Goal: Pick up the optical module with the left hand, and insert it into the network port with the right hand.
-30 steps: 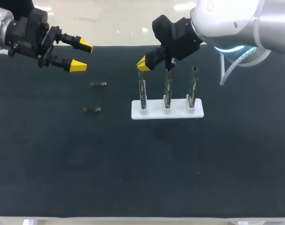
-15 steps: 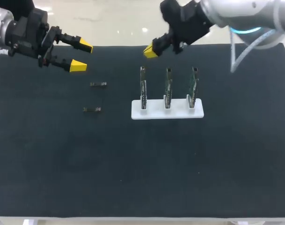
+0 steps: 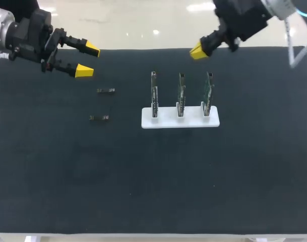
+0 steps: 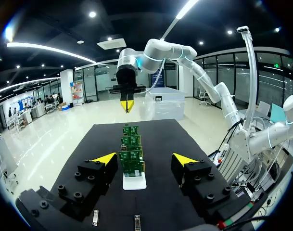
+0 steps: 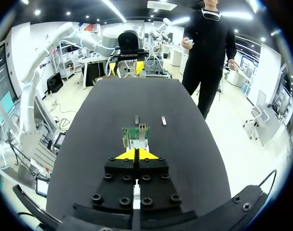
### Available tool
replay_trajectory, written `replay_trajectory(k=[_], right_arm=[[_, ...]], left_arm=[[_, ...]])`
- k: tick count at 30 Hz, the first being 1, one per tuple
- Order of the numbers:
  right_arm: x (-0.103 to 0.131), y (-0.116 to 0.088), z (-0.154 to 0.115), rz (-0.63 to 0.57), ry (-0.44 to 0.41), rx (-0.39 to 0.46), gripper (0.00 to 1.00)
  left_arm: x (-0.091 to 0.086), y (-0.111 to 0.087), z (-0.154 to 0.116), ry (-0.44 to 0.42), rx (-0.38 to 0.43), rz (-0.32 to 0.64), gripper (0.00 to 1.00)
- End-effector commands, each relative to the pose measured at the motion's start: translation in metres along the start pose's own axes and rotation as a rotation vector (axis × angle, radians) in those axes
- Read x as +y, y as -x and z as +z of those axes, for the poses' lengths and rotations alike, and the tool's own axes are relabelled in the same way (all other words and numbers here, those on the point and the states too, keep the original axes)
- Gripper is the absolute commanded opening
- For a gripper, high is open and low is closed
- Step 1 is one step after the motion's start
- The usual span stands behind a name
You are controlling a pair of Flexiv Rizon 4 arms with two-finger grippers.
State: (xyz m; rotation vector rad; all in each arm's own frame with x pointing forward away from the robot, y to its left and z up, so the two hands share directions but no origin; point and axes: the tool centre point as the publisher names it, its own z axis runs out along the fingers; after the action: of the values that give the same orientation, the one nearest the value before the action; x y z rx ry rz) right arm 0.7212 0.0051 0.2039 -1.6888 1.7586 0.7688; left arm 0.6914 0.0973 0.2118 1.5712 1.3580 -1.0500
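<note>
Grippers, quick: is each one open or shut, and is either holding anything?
Left gripper: open, holding nothing.
Right gripper: shut, nothing visible in it.

The black mat [image 3: 153, 176] is looking matt; the white stand [image 3: 163, 121] is showing smooth plastic; the modules [image 3: 106, 91] are glinting metallic.

Black table [image 3: 153, 176]. White stand [image 3: 163, 122], green boards [image 3: 180, 93]. Black left gripper [image 3: 88, 60] and right gripper [image 3: 197, 51], yellow-tipped.
</note>
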Motion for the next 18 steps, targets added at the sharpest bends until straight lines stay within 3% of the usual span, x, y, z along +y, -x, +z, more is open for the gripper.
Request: replay_trajectory(k=[1,12,13,14,18], right_arm=[[0.003,-0.015,-0.016,-0.01,-0.001,-0.011,0.0],[0.003,-0.032,-0.034,-0.015,-0.003,0.007,0.0],[0.003,-0.032,-0.034,-0.015,-0.003,0.007,0.33],[0.003,-0.032,-0.034,-0.015,-0.003,0.007,1.0],[0.003,-0.032,-0.034,-0.015,-0.003,0.007,1.0]], left_arm=[[0.001,0.0,0.001,-0.001,0.003,-0.001,1.0],[0.001,0.0,0.001,-0.001,0.003,-0.001,1.0],[0.001,0.0,0.001,-0.001,0.003,-0.001,1.0],[0.001,0.0,0.001,-0.001,0.003,-0.001,1.0],[0.001,0.0,0.001,-0.001,0.003,-0.001,1.0]])
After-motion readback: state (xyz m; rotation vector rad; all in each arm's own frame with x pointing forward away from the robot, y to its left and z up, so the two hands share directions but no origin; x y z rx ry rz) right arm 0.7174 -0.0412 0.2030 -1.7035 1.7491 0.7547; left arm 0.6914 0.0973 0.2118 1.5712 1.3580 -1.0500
